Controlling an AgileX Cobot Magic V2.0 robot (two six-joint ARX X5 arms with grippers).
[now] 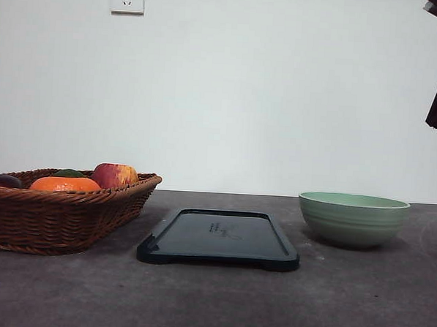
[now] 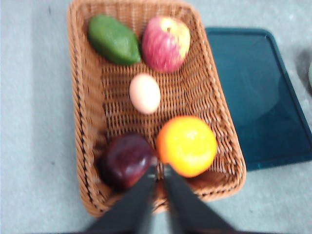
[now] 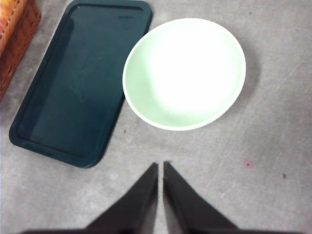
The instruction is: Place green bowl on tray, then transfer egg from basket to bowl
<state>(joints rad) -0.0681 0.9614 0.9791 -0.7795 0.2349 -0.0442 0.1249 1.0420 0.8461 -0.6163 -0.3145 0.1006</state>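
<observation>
Black fingers slightly apart, gripping nothing, the left pincer (image 2: 159, 178) hangs over the wicker basket (image 2: 83, 126) at the desk's (image 1: 358, 303) left edge, where the egg (image 2: 145, 93) lies mid-basket among an orange (image 2: 186, 145), a dark plum (image 2: 127, 159), an apple (image 2: 165, 44) and a green avocado (image 2: 113, 40). The right pincer (image 3: 160, 178), nearly closed and likewise empty, hovers above bare desk near the green bowl (image 3: 184, 73). That bowl stands on the desk just beside the tray (image 3: 73, 87), toward the desk's right edge.

Small printed text at centre of tray (image 1: 219, 235), too small and faint to read, no other legible text, labels, brands, numbers or signs
</observation>
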